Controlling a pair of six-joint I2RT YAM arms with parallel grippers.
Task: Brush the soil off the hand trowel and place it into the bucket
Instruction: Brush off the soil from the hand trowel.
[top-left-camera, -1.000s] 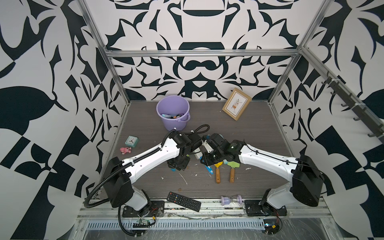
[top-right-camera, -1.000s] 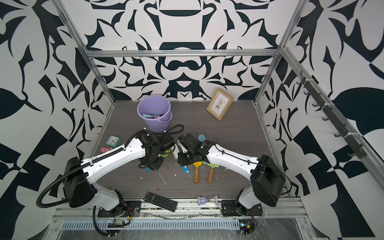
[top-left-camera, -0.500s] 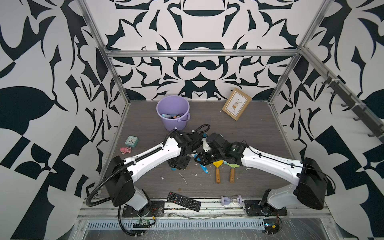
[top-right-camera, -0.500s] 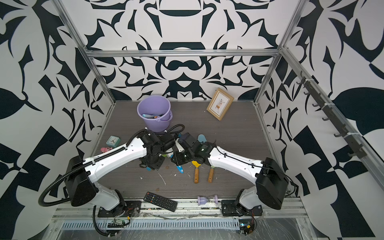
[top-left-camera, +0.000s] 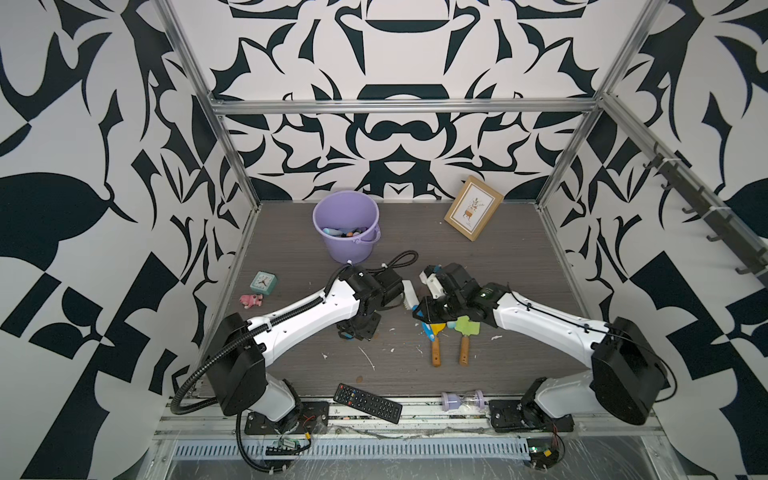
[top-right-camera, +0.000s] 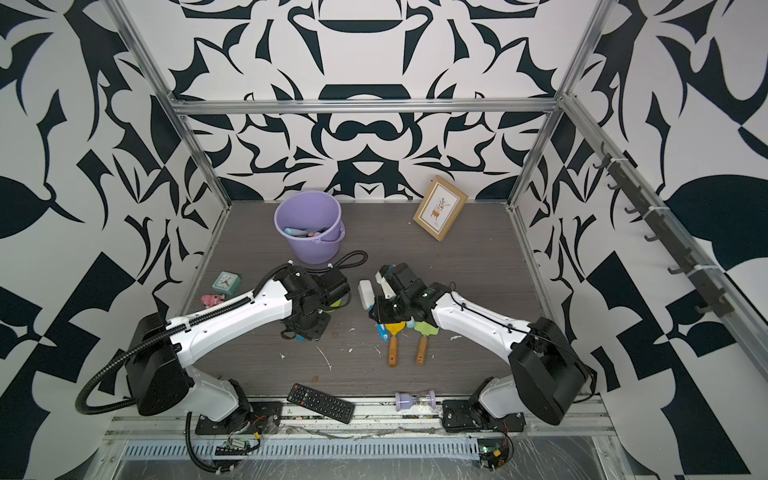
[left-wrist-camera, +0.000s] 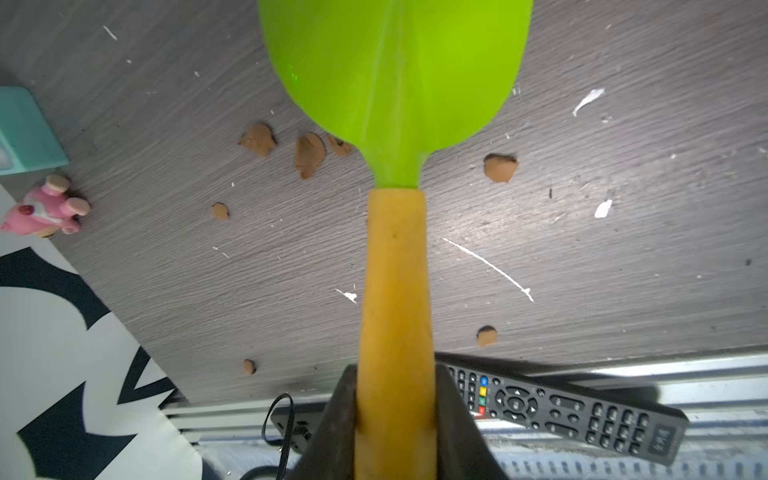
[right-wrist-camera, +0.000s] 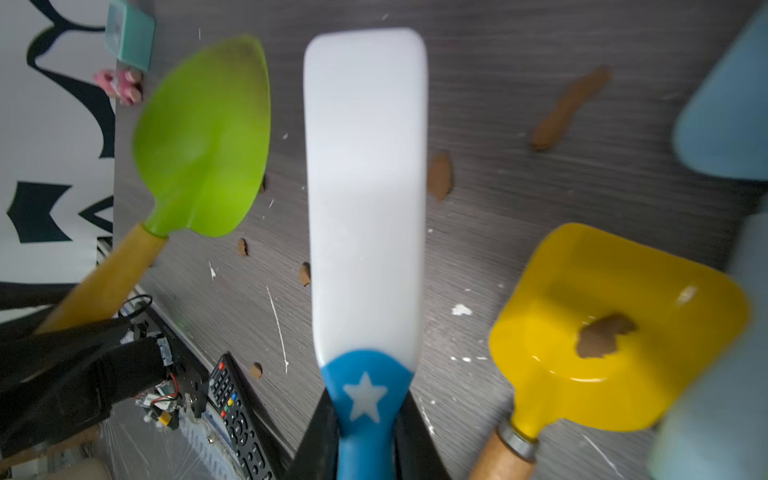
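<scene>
Gripping one trowel (left-wrist-camera: 395, 83) above seven soil clumps (left-wrist-camera: 309, 153), one brush (right-wrist-camera: 365, 166); one bucket (top-left-camera: 353, 249)

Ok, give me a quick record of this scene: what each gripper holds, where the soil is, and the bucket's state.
left gripper: shut on the green trowel, at its wooden handle
right gripper: shut on the brush, at its blue handle
green trowel blade: no clumps visible
soil: clumps scattered on the table; one on the yellow trowel lying there
bucket: upright, far side, holds some items
</scene>
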